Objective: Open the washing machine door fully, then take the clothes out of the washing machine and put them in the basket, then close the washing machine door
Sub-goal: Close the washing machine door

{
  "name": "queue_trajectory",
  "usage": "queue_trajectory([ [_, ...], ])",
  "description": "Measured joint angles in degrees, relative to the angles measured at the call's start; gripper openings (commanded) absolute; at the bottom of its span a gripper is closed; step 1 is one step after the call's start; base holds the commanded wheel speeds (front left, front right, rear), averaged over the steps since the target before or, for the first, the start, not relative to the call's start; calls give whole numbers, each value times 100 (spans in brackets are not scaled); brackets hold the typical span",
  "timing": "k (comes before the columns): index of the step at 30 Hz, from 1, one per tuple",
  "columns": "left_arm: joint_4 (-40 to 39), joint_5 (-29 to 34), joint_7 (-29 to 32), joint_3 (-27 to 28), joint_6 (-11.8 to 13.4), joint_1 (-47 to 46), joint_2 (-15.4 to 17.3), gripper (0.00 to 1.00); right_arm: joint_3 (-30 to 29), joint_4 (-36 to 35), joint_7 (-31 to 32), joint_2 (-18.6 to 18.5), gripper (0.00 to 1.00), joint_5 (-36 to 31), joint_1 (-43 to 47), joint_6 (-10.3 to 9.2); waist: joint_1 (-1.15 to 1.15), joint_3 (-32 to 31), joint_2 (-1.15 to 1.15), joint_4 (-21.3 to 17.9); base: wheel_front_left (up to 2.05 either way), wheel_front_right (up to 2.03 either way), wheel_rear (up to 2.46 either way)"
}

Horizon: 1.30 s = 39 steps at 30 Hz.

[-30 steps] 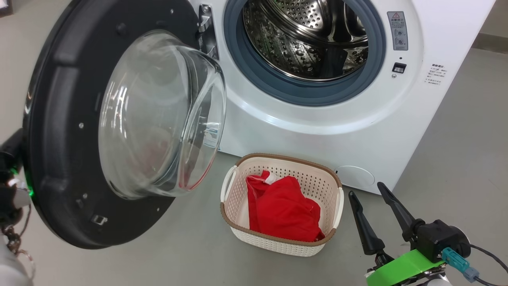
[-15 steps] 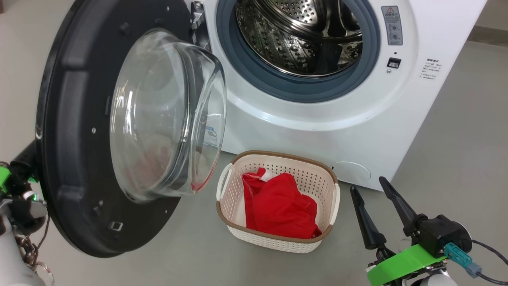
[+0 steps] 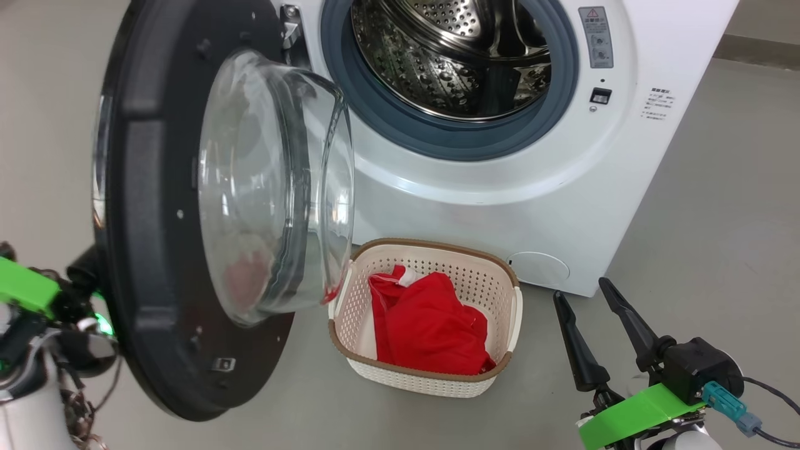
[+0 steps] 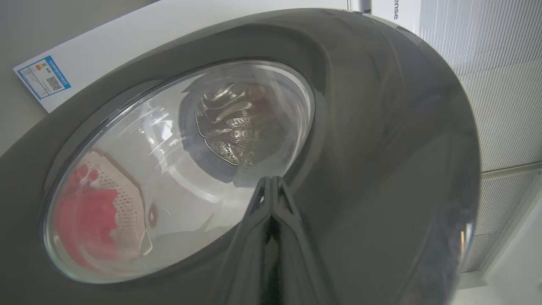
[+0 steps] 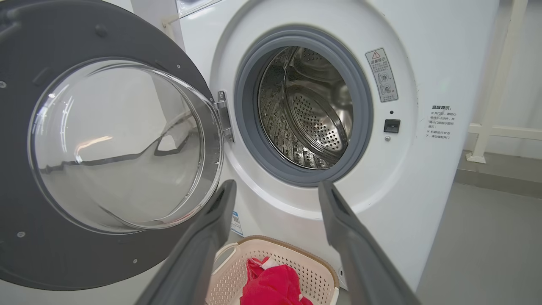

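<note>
The left pincer (image 4: 271, 184), pressed together, pointed at the black-rimmed round glass door (image 3: 144, 206); the right pincer (image 3: 580, 289) hung spread near the cream perforated basket (image 3: 431, 379) holding red clothing (image 3: 431, 325).

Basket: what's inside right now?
The basket holds a crumpled red garment with a small white bit at its top edge. The garment covers most of the basket floor, so anything beneath it can't be seen.
</note>
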Motion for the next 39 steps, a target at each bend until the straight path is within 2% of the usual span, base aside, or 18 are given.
queue_trajectory([
  [11, -708, -832, -287, -962, 397, 702, -14, 0, -15, 10, 0, -1, 100, 108, 11, 0, 0, -88, 0, -131, 0, 0, 0],
  [21, -1347, -1349, -501, -1533, 734, 1145, 11, 0, -4, 25, 0, 0, 100, 207, 16, -1, 0, -132, 0, -261, 0, 0, 0],
  [29, -1614, -1657, -653, -1856, 850, 1305, 13, 0, 7, 47, 0, 0, 100, 207, 16, 0, 0, -161, 0, -367, 0, 0, 0],
  [39, -1708, -1942, -811, -1980, 849, 1397, 14, 0, 16, 59, 0, 0, 100, 207, 16, -1, 0, -146, 0, -543, 0, 0, 0],
])
